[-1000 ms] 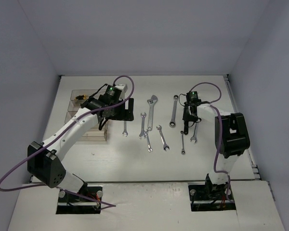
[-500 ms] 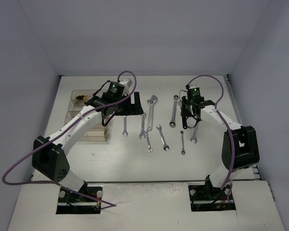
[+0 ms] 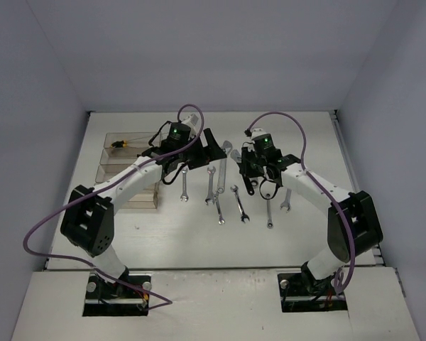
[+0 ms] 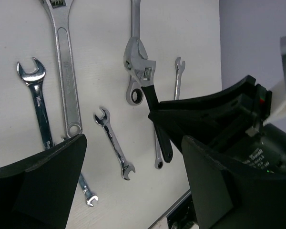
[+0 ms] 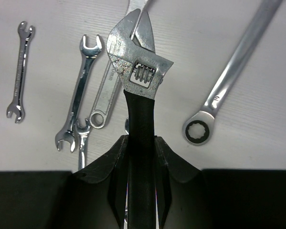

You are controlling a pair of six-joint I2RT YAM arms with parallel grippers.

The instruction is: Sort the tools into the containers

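Tools point(image 3: 239, 204) on white table point(image 3: 199, 241), grey walls point(image 3: 199, 50); right claw point(image 5: 142, 143) around black-handled wrench point(image 5: 139, 71), left claw point(image 4: 131, 140) agape.

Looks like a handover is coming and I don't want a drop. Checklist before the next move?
1. Right gripper shut on black-handled wrench: ok, handle sits between the fingers.
2. Wrench off the table: ok, it looks raised above the loose wrenches.
3. Left gripper open and empty: ok.
4. Left gripper lined up with wrench: cannot tell, depth unclear.
5. Containers free for the drop: cannot tell, left arm covers part.
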